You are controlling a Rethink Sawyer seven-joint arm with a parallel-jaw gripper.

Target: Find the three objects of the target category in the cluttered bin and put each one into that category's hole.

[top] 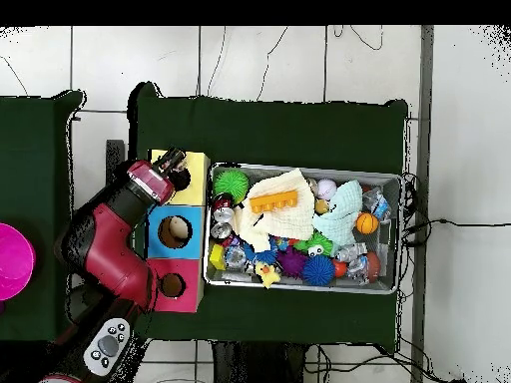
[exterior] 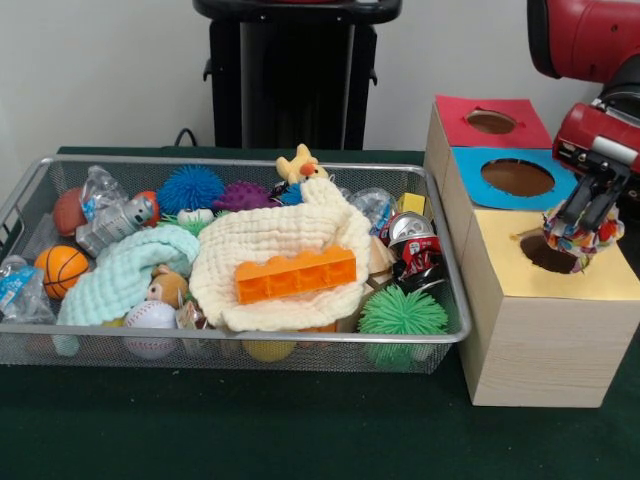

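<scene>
My gripper [exterior: 587, 222] is shut on a small floppy piece [exterior: 580, 238] with a red, yellow, blue and green print. It holds the piece right over the round hole [exterior: 545, 256] in the yellow top of the nearest pale wooden box [exterior: 540, 330]. In the overhead view the gripper [top: 170, 163] sits over the yellow-topped box [top: 198, 168] and hides the piece. The silver wire-mesh bin [exterior: 240, 160] stands to the left of the boxes, full of toys; it also shows in the overhead view [top: 391, 176]. No other printed piece shows in the bin.
The blue-topped hole [exterior: 517, 177] and the red-topped hole [exterior: 490, 121] lie behind the yellow one. In the bin are a cream waffle cloth [exterior: 290, 240] with an orange brick [exterior: 296, 274] on it, a mint-green cloth [exterior: 130, 270], a green spiky ball [exterior: 402, 312] and a crushed can [exterior: 412, 235].
</scene>
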